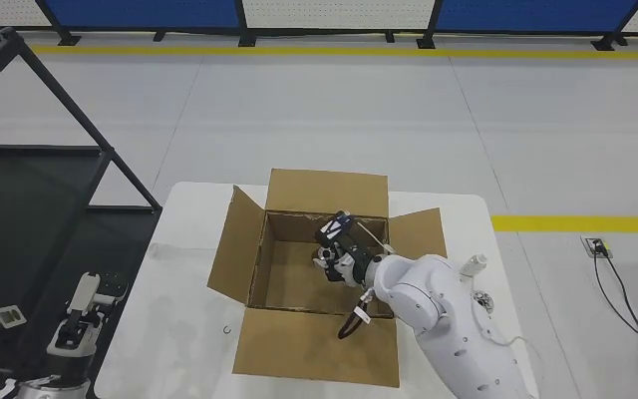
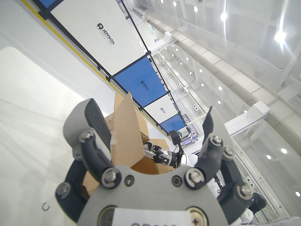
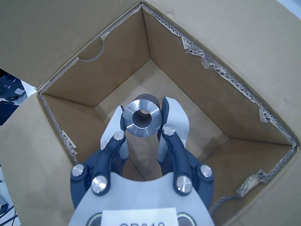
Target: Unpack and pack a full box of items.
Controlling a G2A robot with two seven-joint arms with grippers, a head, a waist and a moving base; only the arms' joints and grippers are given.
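Note:
An open cardboard box (image 1: pixel 299 339) stands on the white table (image 1: pixel 189 329) with its four flaps folded out. Inside the box my right gripper (image 3: pixel 142 112) is shut on a metal cylinder (image 3: pixel 142 118) with a bored hole in its end face, held above the box floor (image 3: pixel 188 118). In the top view the right gripper (image 1: pixel 334 261) is over the box's middle. My left gripper (image 2: pixel 152 121) stands open and holds nothing, low beside the table's left edge, tilted upward toward the box (image 2: pixel 128 128).
A small dark ring (image 1: pixel 227 330) lies on the table left of the box's front flap. Black frame bars (image 1: pixel 90 140) rise off the table's left. White table surface runs left of the box.

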